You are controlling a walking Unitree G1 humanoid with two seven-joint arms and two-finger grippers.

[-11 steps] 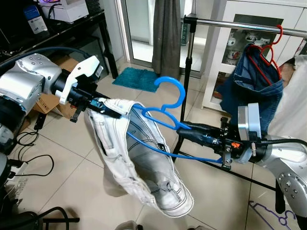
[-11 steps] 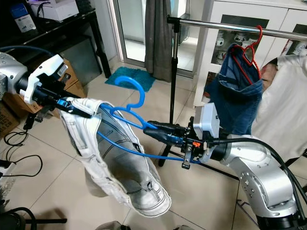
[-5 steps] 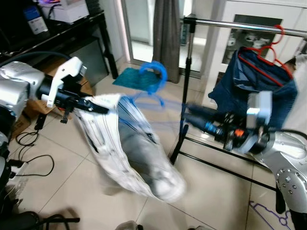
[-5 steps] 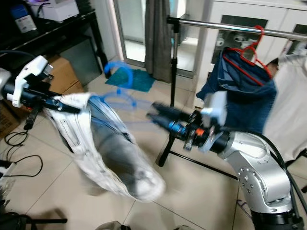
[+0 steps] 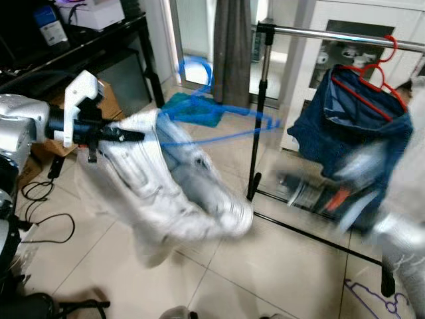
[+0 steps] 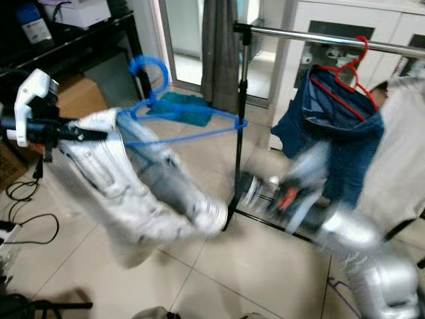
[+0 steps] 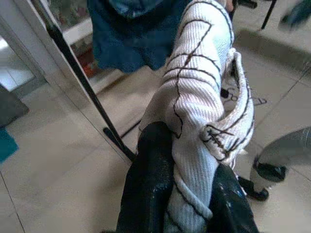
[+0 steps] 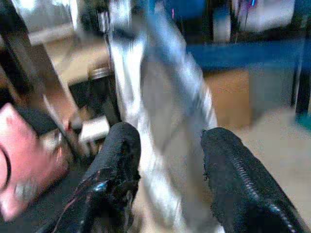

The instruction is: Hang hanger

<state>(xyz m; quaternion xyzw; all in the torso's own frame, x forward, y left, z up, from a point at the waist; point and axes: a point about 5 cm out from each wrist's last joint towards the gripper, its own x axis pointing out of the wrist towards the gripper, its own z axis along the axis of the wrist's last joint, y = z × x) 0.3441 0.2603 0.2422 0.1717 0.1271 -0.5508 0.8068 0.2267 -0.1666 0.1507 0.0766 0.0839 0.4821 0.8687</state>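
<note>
White garment (image 7: 194, 111) pinched between left gripper (image 7: 187, 213) fingers.

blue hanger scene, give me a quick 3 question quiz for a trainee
1. True or false: the blue hanger already hangs on the rail.
2. What is the left gripper shut on? A) white garment B) red hanger C) curtain
3. Fill in: the red hanger on the rail carries a ___ denim garment.

Key: 1 false; 2 A, the white garment; 3 blue. The right gripper is open, holding nothing.
</note>
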